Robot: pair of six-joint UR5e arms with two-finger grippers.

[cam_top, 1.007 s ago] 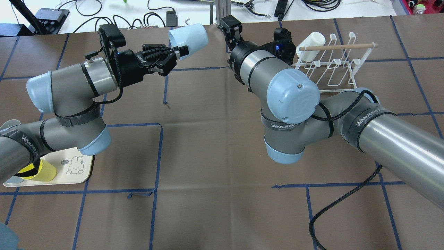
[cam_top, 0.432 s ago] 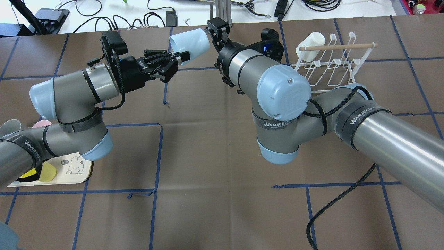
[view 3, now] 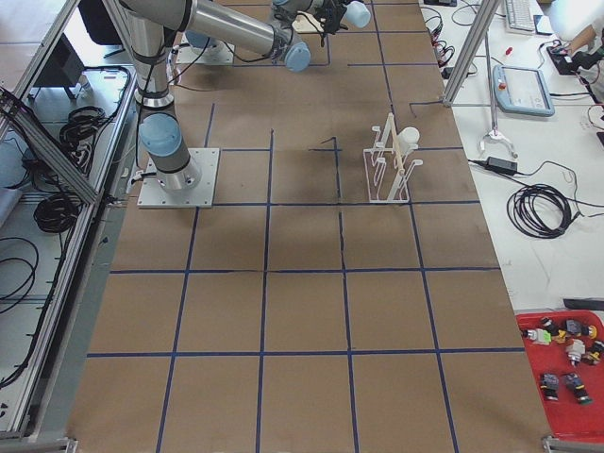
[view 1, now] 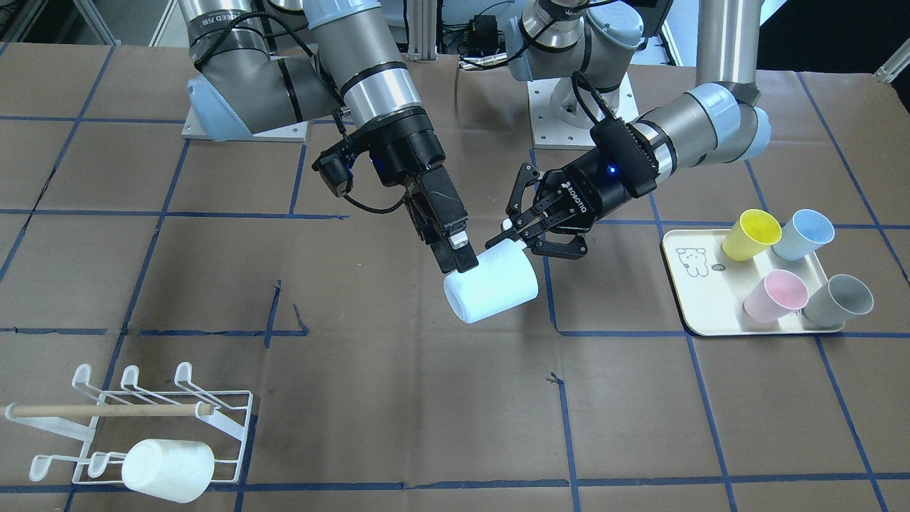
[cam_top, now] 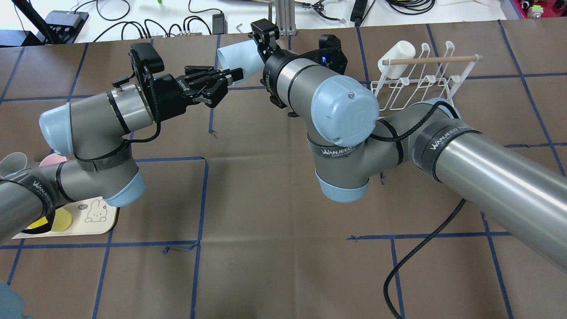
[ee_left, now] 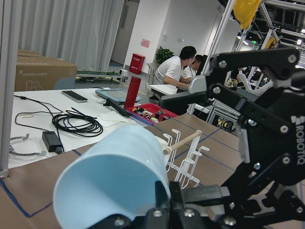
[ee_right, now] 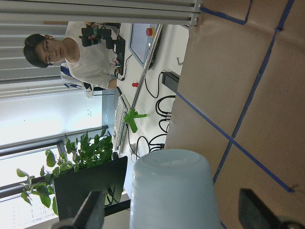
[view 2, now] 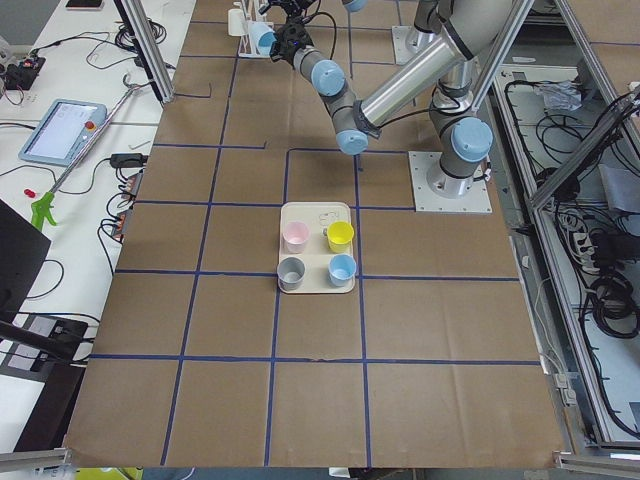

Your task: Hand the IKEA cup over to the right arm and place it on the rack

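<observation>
Nearest to you in the front-facing view, at about 8 o'clock from the middle of the table, stands the rack with its wooden dowel. A white cup sits over an end prong of the row closest to you and the other prongs are free, so there is place for one more. The rack is on the right arm's side, well apart from the left arm, and this is, I think, why the cup must change hands. Further from you, over the middle of the table, the light blue IKEA cup hangs in the air, lying almost on its side. At 3 o'clock from it the tray carries four other cups, and neither arm is near them. Just behind the blue cup, at its 1 o'clock, the left gripper has its jaws pinched on the rim only, which leaves the body and the base free for the partner. At its 11 o'clock the right gripper is set over the base end with its jaws spread wide. Its wrist camera shows one finger on each side of the cup with a gap at both walls, so it grips nothing. I judge the hand-over as not yet made; you should open the left jaws only after the right ones close on the body.
</observation>
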